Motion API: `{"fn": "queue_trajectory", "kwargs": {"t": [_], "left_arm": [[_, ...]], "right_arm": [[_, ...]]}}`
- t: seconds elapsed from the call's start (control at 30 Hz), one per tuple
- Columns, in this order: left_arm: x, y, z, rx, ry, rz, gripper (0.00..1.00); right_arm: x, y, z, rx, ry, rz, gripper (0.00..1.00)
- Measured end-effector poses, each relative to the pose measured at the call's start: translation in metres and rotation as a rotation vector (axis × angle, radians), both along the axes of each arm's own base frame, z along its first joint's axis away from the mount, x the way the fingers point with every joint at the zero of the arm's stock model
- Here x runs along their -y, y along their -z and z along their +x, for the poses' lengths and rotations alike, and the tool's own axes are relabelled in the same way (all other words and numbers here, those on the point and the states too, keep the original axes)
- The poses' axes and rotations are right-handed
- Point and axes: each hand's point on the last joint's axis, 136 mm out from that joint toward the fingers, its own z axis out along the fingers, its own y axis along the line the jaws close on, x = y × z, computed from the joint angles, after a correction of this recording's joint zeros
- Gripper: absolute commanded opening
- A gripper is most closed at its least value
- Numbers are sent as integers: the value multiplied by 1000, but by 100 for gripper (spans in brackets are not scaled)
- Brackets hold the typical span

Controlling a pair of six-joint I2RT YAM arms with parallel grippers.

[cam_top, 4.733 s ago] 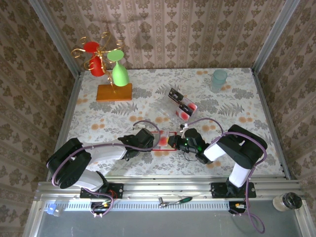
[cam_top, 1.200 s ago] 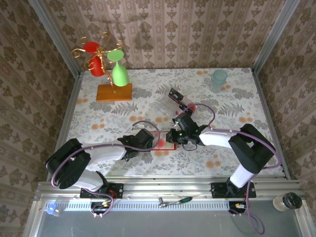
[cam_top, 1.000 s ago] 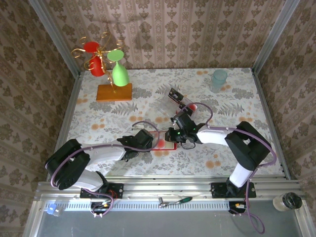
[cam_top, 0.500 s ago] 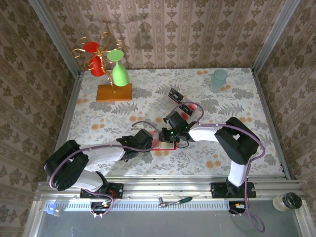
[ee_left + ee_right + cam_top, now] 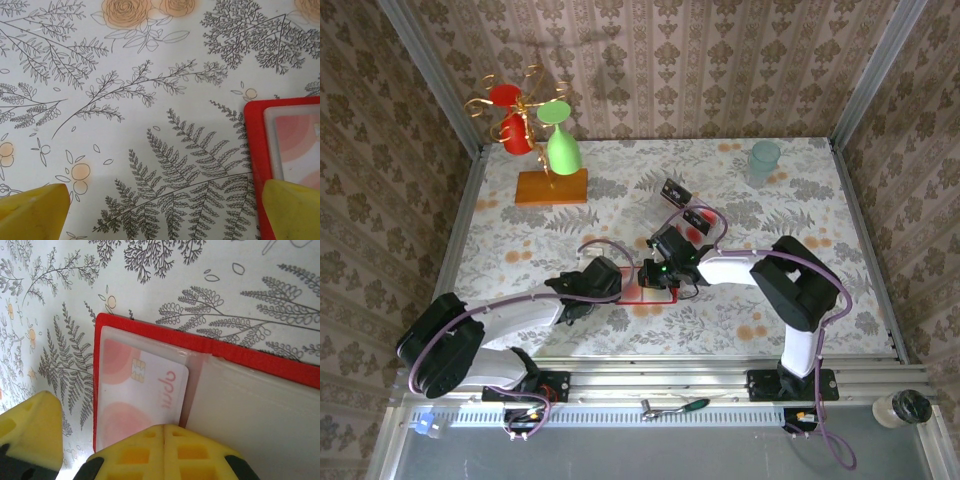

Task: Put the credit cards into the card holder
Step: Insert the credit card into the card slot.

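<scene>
Our closed right gripper (image 5: 163, 447) meets the whitish red-blotched credit card (image 5: 145, 395) at lower centre; we fear the flat red card holder (image 5: 150, 326) skids, left gripper (image 5: 164, 207) gaping.

Pink lettering on credit card (image 5: 150, 405), sideways

Brown damask wallpaper (image 5: 670, 60) closes three sides — the table (image 5: 520, 230) wears a pale fern-and-rose cloth.

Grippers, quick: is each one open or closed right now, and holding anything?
Left gripper: open, holding nothing, beside the card holder.
Right gripper: shut, nothing between its fingers, tips at the credit card in the holder.
</scene>
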Motion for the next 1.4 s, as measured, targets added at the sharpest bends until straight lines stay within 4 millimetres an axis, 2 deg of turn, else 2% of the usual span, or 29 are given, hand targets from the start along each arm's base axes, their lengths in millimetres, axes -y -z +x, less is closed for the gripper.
{"fn": "queue_trajectory", "kwargs": {"t": [0.2, 0.37, 0.77, 0.93, 1.17, 1.27, 1.4], "left_arm": [[-8, 16, -7, -35, 0, 39, 100], [-10, 20, -9, -46, 1, 48, 100], [-9, 21, -9, -45, 3, 42, 100], [-8, 22, -9, -47, 5, 39, 100], [-7, 21, -8, -43, 5, 34, 100], [-7, 20, -8, -42, 5, 33, 100], [-8, 14, -8, -32, 4, 22, 100]], "right_arm": [[1, -12, -1, 14, -2, 8, 7], [-1, -18, -2, 25, -6, 15, 6], [-2, -8, -17, 2, -29, -3, 6], [-3, 3, -20, -14, -35, -16, 6], [-4, 2, -19, -14, -33, -15, 6], [-3, -7, -19, -1, -33, -6, 7], [-2, -32, -16, 46, -34, 18, 12]]}}
